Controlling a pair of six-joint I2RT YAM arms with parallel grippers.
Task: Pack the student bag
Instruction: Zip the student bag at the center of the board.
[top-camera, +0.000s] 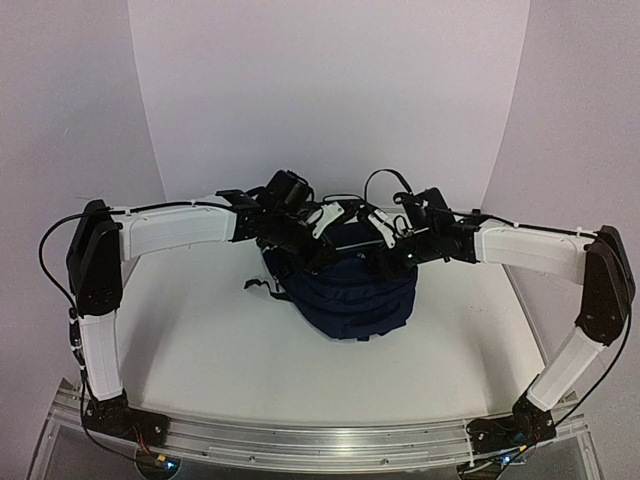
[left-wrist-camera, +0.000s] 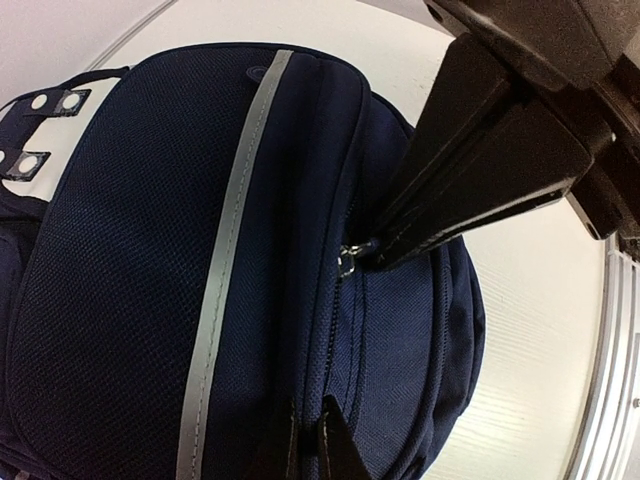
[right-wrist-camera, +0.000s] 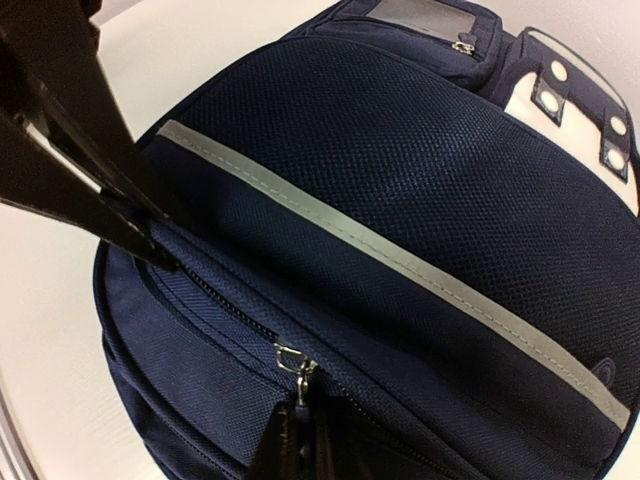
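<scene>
student bag (top-camera: 350, 300) sits mid-table (top-camera: 200, 330), at 12 o'clock from the bases, front panel facing up. It is soft mesh-weave fabric on a slumped, rounded body. My guess is it's light for its bulk, floppy, and will bunch or drag if pulled one-sided. Nothing fragile is showing. The zip line needs counter-tension or the whole bag follows the slider.

Best holds, as I read it: the zipper pull (right-wrist-camera: 290, 360) for opening and the seam fabric beside the track for bracing. The broad panel with the grey stripe (left-wrist-camera: 235, 250) is too slack to pinch cleanly.

left gripper (left-wrist-camera: 305, 445): jaws together, pinching the seam fabric next to the zip track. In the right wrist view it comes in from 10 o'clock, with its tip at the track's far end.

right gripper (right-wrist-camera: 298, 440): jaws closed on the pull tab, with the metal ring just above the fingertips. In the left wrist view it enters from 1 o'clock, tip right at the slider.

In the top view both arms are stretched out flat, elbows wide, left from 9 o'clock and right from 3 o'clock. The wrists converge over the middle of the bag, close together but not touching as far as I can tell.

Can't see whether the compartment is open.
</scene>
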